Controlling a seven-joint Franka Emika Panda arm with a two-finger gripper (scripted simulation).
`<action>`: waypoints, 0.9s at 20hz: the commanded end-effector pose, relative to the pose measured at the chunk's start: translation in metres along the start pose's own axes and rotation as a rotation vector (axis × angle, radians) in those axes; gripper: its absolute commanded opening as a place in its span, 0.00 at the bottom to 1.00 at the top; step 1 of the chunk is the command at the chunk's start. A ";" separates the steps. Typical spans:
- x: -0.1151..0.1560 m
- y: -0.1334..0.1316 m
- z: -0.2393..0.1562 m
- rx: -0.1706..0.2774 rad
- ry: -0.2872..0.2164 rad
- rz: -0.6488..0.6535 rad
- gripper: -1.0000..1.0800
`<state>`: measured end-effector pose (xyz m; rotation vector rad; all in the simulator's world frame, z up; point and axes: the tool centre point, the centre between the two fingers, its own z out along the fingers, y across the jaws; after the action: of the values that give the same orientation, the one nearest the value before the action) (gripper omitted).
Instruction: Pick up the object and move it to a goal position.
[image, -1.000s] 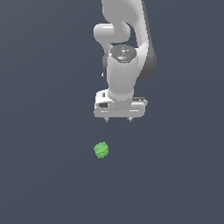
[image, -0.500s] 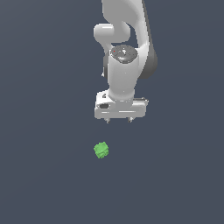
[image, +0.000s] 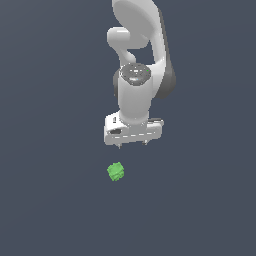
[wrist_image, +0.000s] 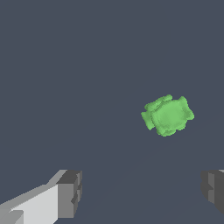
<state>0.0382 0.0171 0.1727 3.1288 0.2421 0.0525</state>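
Note:
The object (image: 116, 172) is a small bright green lumpy block lying on the dark grey floor. It also shows in the wrist view (wrist_image: 168, 115). My gripper (image: 132, 145) hangs from the white arm, above the object and a little toward the exterior view's right, apart from it. The jaws stand wide open with nothing between them. In the wrist view my gripper (wrist_image: 142, 192) shows two grey fingertips (wrist_image: 70, 192), and the object lies beyond them, closer to one finger's side.
A flat dark grey floor (image: 50, 200) with no other objects in view.
The gripper has come down slightly toward the floor and the object. The object has not moved.

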 end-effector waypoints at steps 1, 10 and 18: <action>0.006 0.007 0.008 -0.001 -0.004 -0.045 0.96; 0.027 0.040 0.043 0.002 -0.019 -0.245 0.96; 0.038 0.065 0.070 0.008 -0.028 -0.382 0.96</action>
<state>0.0856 -0.0376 0.1083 3.0354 0.7953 0.0078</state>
